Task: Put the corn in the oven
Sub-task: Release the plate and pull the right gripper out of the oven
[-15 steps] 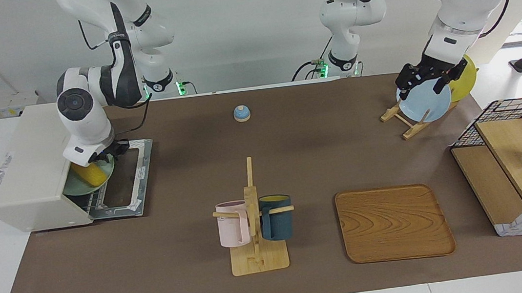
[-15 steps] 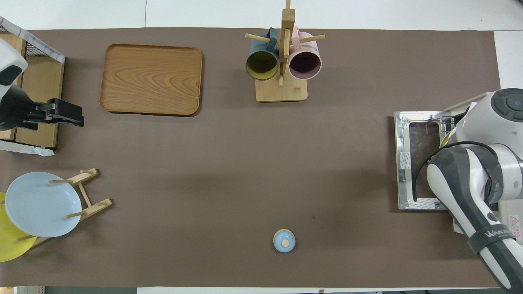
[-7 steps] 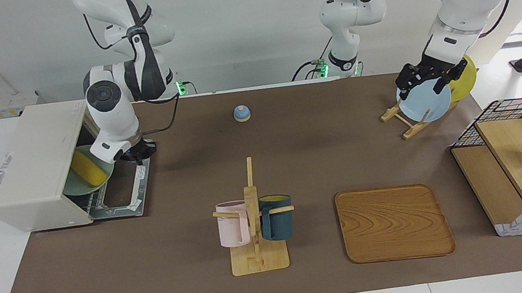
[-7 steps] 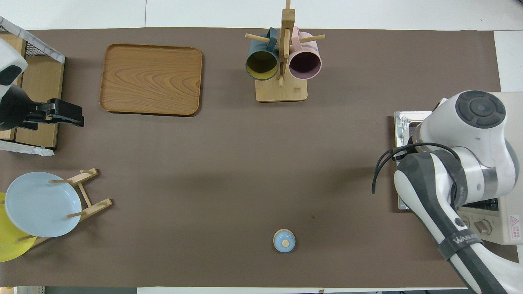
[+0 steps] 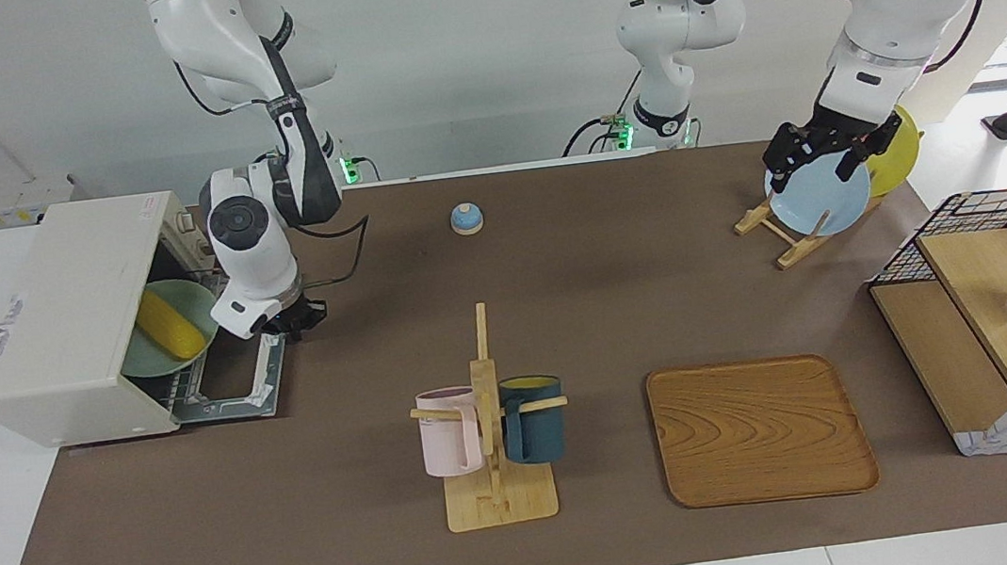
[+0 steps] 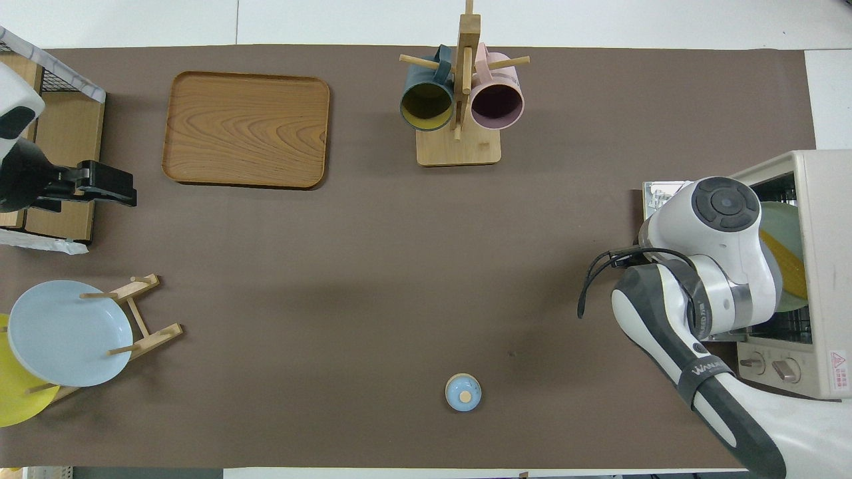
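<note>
The corn (image 5: 171, 333), a bright yellow bare cob tapered at both ends, lies on its side on a pale green round plate (image 5: 190, 297) in the mouth of the boxy cream-white toaster oven (image 5: 61, 314), at about nine o'clock in the facing view. It looks whole and smooth, with its length slanted across the plate. The placing looks as good as done. The cob rests free, with nothing gripping it, though the plate's rim seems to jut a little past the opening. The right tool (image 5: 292, 323) hovers just beside the oven's front, over the edge of the dropped glass door (image 5: 236, 389), apart from the corn and carrying nothing that I can make out. Whether it is wide or narrow I cannot tell. What may be left is to nudge the plate deeper and lift the door shut, which lies flat on the counter (image 5: 611, 308). The left arm waits at about two o'clock, its tool (image 5: 821, 153) high above the table, between the wooden shelf and a pale blue plate (image 5: 822, 204) in a wooden rack, its jaws wide open.
</note>
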Robot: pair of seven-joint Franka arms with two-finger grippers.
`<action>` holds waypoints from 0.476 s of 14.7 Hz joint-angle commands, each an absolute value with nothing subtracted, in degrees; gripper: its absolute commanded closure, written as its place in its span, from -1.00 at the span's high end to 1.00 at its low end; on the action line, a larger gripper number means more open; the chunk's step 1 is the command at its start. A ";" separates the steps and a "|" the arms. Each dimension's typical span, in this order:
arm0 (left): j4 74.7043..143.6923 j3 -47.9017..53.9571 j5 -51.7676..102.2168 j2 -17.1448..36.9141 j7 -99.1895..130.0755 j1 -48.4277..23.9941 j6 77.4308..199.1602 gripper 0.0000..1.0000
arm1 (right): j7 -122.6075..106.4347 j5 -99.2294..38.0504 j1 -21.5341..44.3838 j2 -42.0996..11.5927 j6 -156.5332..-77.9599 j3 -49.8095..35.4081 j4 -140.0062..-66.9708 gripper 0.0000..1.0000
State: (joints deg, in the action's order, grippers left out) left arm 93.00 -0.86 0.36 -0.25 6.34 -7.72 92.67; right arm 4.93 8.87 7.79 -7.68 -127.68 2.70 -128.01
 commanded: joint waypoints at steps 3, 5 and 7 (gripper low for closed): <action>94.31 -0.35 -0.70 -1.58 6.33 -6.94 92.37 1.00 | 5.10 7.91 7.03 -7.64 -129.54 2.55 -129.29 -1.00; 94.31 -0.35 -0.70 -1.58 6.33 -6.94 92.29 1.00 | 5.01 8.61 7.29 -7.73 -129.29 2.55 -129.11 -1.00; 94.31 -0.35 -0.70 -1.58 6.33 -6.94 92.37 1.00 | 5.01 9.31 7.73 -7.82 -128.68 2.72 -128.50 -1.00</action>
State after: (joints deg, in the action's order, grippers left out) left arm 93.00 -0.86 0.36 -0.25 6.34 -7.72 92.67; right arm 4.93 8.90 7.81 -7.85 -127.94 2.80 -128.33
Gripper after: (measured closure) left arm 0.000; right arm 0.991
